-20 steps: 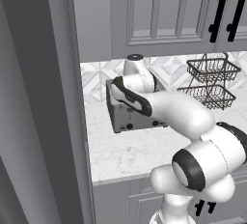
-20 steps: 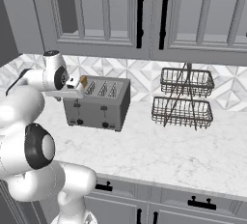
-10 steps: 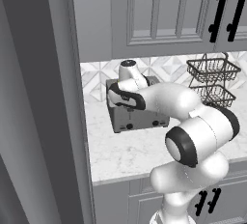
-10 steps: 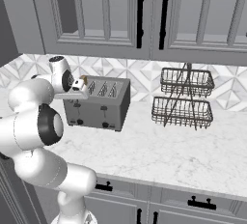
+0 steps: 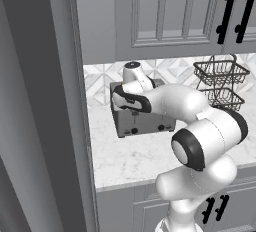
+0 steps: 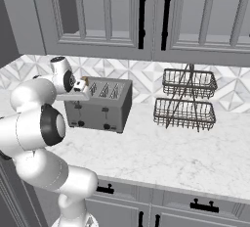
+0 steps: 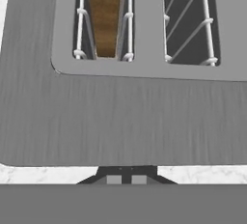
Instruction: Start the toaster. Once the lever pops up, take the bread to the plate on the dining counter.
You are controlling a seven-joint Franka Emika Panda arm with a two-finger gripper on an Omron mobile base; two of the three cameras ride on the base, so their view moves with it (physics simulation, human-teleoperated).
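Two base cameras and the hand camera each give a different part of the scene. From the left base view, the white arm curls in front of the toaster, hiding most of its top, though two dark knobs show low on its front face. The right base view gives the toaster's top slots and whole front, and puts the gripper over the toaster's left end, with a two-tier wire basket rack standing apart to the right on the marble counter. The hand view looks straight down on the toaster top: the bread sits sunk in the left slot between its wire guides, while the slot beside it shows bare wires. At the bottom of that view the dark fingertips stand pressed together, closed on nothing, just past the toaster's near edge.
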